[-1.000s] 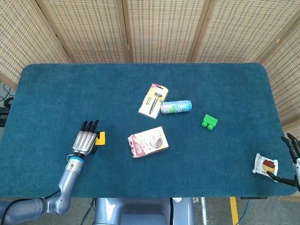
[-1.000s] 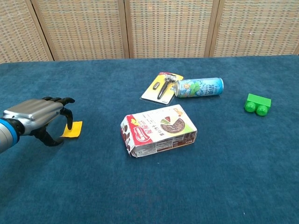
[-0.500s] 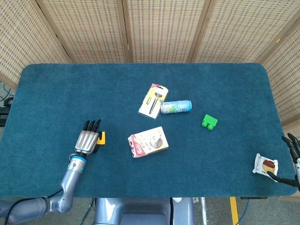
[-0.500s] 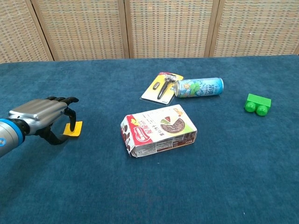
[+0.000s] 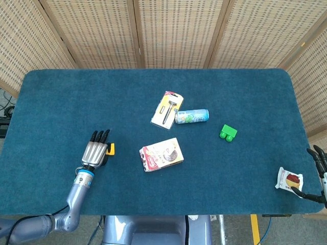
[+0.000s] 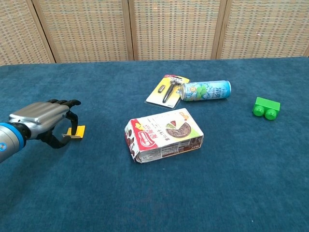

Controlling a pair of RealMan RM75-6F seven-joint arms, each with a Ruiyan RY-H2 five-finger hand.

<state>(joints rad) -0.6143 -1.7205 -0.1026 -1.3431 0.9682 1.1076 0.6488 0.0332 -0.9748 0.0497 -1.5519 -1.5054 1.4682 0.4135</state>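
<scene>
My left hand (image 5: 94, 153) (image 6: 41, 121) hangs low over the blue table's front left. It pinches a small flat yellow sheet (image 5: 110, 149) (image 6: 78, 131) between thumb and a fingertip. The sheet lies on the cloth, one edge folded up. My right hand (image 5: 318, 176) shows only in the head view, at the table's right front edge. Its fingers are spread and it holds nothing. Its thumb lies just beside a white snack packet (image 5: 288, 179) with a red picture.
A snack box (image 5: 161, 154) (image 6: 164, 134) lies right of the left hand. Behind it are a carded razor pack (image 5: 167, 109) (image 6: 167, 90), a can (image 5: 191, 116) (image 6: 205, 90) on its side, and a green brick (image 5: 228, 132) (image 6: 266, 108) further right.
The left hand slid a little toward the yellow sheet and closed thumb and finger on it. The sheet went from lying flat to folded up at one edge. The right hand has not moved.
</scene>
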